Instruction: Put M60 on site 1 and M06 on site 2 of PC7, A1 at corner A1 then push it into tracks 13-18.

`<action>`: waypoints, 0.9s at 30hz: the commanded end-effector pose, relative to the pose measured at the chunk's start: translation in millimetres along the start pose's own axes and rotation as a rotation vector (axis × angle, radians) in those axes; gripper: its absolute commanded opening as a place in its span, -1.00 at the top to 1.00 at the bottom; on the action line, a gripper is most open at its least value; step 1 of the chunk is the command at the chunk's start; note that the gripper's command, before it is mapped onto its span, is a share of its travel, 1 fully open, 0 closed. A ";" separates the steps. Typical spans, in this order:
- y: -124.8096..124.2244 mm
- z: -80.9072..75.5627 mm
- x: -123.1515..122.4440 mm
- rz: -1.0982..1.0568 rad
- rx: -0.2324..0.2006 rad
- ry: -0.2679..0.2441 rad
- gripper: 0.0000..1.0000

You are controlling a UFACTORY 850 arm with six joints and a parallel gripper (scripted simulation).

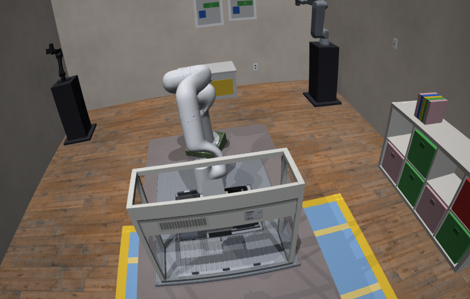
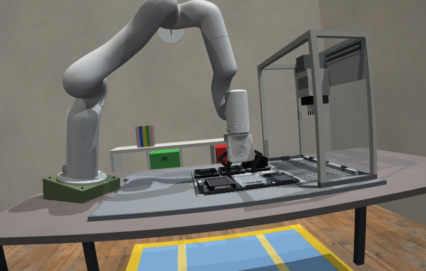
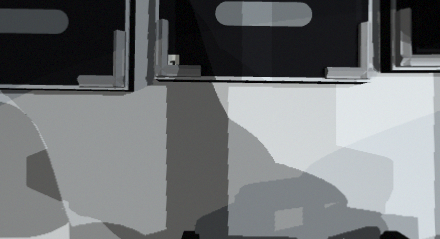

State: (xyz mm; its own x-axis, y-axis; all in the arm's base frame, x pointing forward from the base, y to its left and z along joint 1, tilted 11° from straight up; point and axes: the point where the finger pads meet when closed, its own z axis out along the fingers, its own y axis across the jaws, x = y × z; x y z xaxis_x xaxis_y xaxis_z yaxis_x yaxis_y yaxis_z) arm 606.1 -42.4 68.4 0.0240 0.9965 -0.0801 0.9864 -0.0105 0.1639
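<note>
The white arm's gripper [image 2: 240, 165], jaws spread wide and holding nothing, hangs just above the black plate carrier [image 2: 208, 191] near the table's middle, beside the white-framed glass instrument [image 2: 319, 111].

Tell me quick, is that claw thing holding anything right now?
Gripper: open wide, holding nothing, poised low behind the clear plate on the black carrier.
</note>
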 end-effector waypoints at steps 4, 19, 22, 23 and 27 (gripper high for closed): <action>0.9 -0.1 0.0 0.000 -0.002 0.000 -1.00; 0.8 -0.1 -6.0 0.000 -0.002 0.000 -1.00; 0.8 -0.1 -7.5 0.000 -0.002 0.000 -1.00; 0.8 -0.1 -7.5 0.000 -0.002 0.000 -1.00; 0.8 -0.1 -9.0 0.000 -0.002 0.000 -1.00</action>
State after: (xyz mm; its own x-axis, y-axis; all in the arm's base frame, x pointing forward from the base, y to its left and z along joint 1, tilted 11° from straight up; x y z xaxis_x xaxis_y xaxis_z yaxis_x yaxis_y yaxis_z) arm 606.0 -49.5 68.3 0.0241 0.9965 -0.0805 0.9864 -0.0106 0.1641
